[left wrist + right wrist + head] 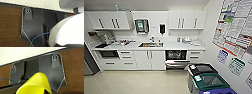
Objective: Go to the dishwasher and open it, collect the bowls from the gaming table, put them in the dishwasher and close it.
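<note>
Carrying bowls toward the open dishwasher (pixel 176 58) under the table (pixel 171 46).
A white bowl (pixel 70 32) sits by the left wrist, a yellow bowl (pixel 36 84) by the right; each pincer's grip I cannot tell. Better to approach squarely: the door drops forward, its long edge running sideways, rack facing the robot.

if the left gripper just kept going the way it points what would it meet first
Most likely the white bowl, which sits large and close right in front of the left wrist camera. Whether the gripper already touches or holds it cannot be told, and depth beyond the bowl is hidden.
</note>
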Controlling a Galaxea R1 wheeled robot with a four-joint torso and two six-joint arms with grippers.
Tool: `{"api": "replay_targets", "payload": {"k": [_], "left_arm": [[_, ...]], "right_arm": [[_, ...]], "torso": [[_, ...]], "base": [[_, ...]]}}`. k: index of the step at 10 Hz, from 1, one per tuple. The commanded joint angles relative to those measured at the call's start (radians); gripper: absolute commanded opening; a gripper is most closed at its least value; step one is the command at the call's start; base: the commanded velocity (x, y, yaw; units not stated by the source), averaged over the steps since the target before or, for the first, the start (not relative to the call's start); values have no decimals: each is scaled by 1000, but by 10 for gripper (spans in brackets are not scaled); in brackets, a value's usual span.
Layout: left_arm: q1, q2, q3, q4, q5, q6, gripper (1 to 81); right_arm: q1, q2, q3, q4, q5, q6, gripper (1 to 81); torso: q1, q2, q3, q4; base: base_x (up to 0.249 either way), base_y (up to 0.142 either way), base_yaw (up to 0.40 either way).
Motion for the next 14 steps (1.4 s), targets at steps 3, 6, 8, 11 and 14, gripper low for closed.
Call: {"api": "replay_targets", "payload": {"k": [3,6,8,11,14], "left_arm": [[-32,-15,2,1,19,0,10],[-32,-17,2,1,19,0,10],[-34,-17,2,1,19,0,10],[-34,-18,2,1,19,0,10],[-32,-17,2,1,19,0,10]], "right_arm": [[45,-13,1,-10,-42,-2,10],[45,-13,1,-10,-42,-2,10],[45,-12,0,-10,-42,-2,10],[42,-13,0,-9,-42,-2,10],[43,-13,0,-9,-42,-2,10]], "torso": [[0,0,0,0],[0,0,0,0],[0,0,0,0],[0,0,0,0],[0,0,0,0]], "base": [[103,0,0],[79,0,0],[73,0,0],[73,0,0],[73,0,0]]}}
